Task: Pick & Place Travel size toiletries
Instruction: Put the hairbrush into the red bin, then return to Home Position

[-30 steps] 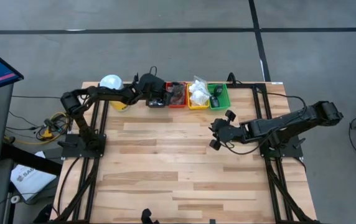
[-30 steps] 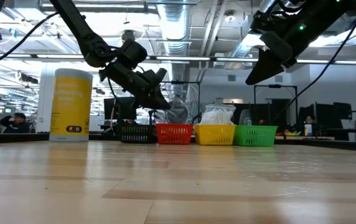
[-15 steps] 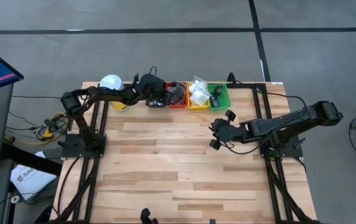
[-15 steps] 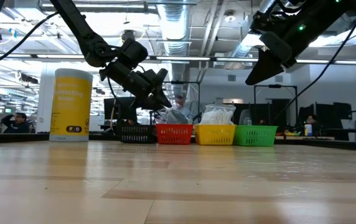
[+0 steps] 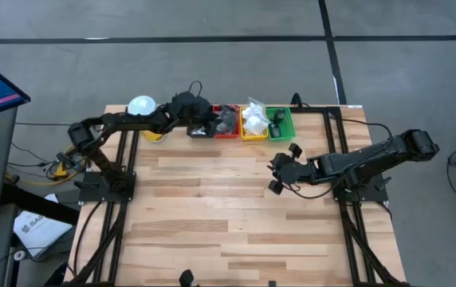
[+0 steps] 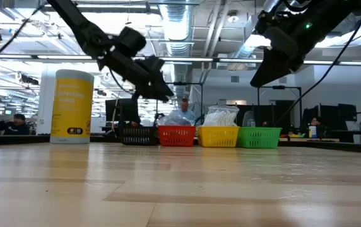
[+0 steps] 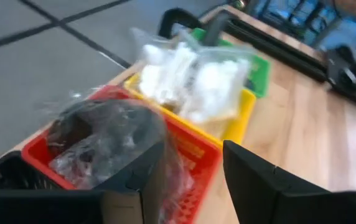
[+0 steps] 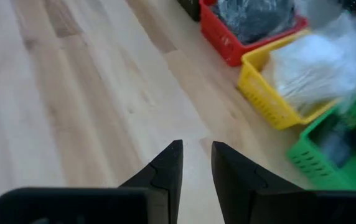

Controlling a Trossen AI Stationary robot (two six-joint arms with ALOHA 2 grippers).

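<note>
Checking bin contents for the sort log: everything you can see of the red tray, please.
The red tray is a small rectangular basket of red plastic mesh, upright at the table's far edge, in a row between a black tray and a yellow tray, close against both. It holds dark items wrapped in clear crinkled plastic, heaped above its rim. The left gripper hovers just above it, jaws open, touching nothing.

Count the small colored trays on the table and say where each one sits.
4, in a row along the table's far edge: black tray, then red tray, yellow tray and green tray. The left arm partly covers the black one.
</note>
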